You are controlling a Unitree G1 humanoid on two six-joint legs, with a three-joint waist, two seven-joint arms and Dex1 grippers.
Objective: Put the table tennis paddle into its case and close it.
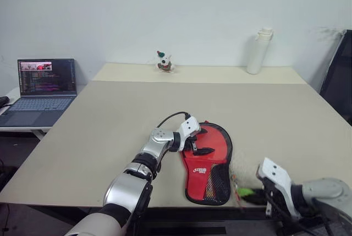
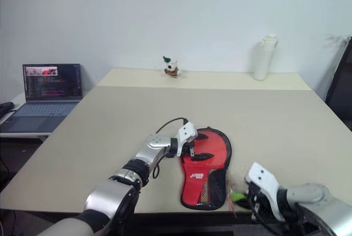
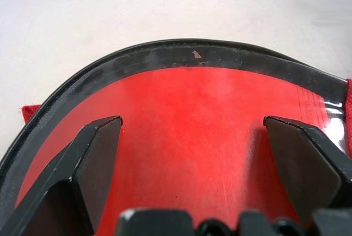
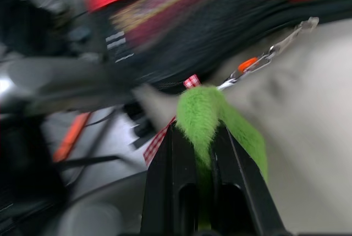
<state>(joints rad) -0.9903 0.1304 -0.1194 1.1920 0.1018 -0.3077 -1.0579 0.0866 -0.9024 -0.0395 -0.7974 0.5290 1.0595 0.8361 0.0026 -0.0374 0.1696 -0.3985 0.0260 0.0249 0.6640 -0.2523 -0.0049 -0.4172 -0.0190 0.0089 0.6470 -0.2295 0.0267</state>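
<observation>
The case lies near the table's front edge, red side up, showing its white logo and black mesh pocket. Its round end points away from me. My left gripper hovers open over that round end. Between the left fingers is the paddle's smooth red face with a black rim, and red fabric shows at its edges. The paddle's handle is hidden. Right of the case, at the table edge, my right gripper is shut on a green fluffy pull joined to the case by a metal clasp.
An open laptop stands on a side table at the left. A small figurine and a white bottle stand at the far edge. A black chair is at the right.
</observation>
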